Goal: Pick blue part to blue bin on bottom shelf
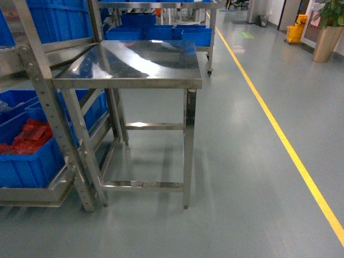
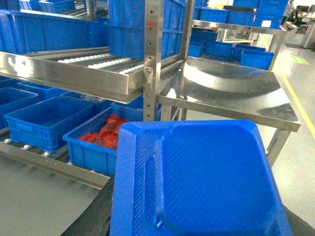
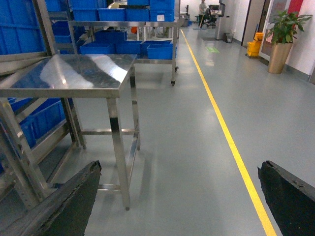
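Note:
The blue part (image 2: 206, 182), a smooth, thick, box-like piece with rounded edges, fills the bottom of the left wrist view. My left gripper (image 2: 192, 223) is shut on it and mostly hidden beneath it; one dark finger (image 2: 96, 214) shows at its left edge. Ahead and to the left, the empty blue bin (image 2: 42, 120) sits on the bottom shelf (image 2: 54, 164), on its roller tracks. My right gripper (image 3: 179, 196) hangs open over bare floor, holding nothing. Neither gripper shows in the head view.
A like crate holding red bags (image 2: 101, 140) (image 1: 27, 150) stands just right of the blue bin. An upper rack shelf (image 2: 74, 73) overhangs both. A small steel table (image 1: 134, 62) (image 3: 69, 73) stands beside the rack post (image 2: 151, 59). A yellow floor line (image 1: 279, 134) runs on the right.

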Available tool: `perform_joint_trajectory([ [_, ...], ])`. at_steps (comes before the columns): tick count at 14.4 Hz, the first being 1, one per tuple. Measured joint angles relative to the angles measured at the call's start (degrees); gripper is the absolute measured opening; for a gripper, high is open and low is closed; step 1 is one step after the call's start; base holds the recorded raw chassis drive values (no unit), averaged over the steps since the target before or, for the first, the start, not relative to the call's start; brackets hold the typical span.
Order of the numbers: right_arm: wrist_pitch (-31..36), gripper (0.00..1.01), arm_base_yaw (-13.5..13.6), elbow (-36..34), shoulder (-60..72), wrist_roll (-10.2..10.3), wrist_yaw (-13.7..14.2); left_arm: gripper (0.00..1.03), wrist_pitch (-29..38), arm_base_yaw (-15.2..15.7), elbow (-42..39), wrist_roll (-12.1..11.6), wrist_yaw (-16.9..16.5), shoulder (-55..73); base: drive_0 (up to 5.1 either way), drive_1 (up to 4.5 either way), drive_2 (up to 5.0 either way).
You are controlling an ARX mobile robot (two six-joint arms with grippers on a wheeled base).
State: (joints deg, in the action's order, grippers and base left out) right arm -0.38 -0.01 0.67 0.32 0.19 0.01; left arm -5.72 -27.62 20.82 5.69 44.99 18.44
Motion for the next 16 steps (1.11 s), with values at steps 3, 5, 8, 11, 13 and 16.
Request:
perform_joint_trajectory([
  [3,0.2,0.98,0.0,0.0,0.0,0.0,0.0,0.43,0.0,0.0,0.0,0.0,0.1,0.0,0.1,4.43,-4.2],
  [5,0.1,0.98,0.0,0.0,0.0,0.0,0.0,0.43,-0.1,0.0,0.0,0.0,0.0,0.0,-0.1,4.21,-4.4],
  [8,0.2,0.98,0.0,0.0,0.0,0.0,0.0,0.43,-0.1,0.0,0.0,0.0,0.0,-0.1,-0.1,4.21,-4.4],
  [11,0.3,0.98,0.0,0.0,0.0,0.0,0.0,0.43,0.0,0.0,0.0,0.0,0.1,0.0,-0.1,4.21,-4.4],
  [13,0.1,0.98,0.0,0.0,0.0,0.0,0.0,0.43,0.1,0.0,0.0,0.0,0.0,-0.1,-0.1,4.21,-4.4],
  [16,0.2,0.98,0.0,0.0,0.0,0.0,0.0,0.43,0.0,0.0,0.0,0.0,0.0,0.1,-0.1,4.21,-4.4],
])
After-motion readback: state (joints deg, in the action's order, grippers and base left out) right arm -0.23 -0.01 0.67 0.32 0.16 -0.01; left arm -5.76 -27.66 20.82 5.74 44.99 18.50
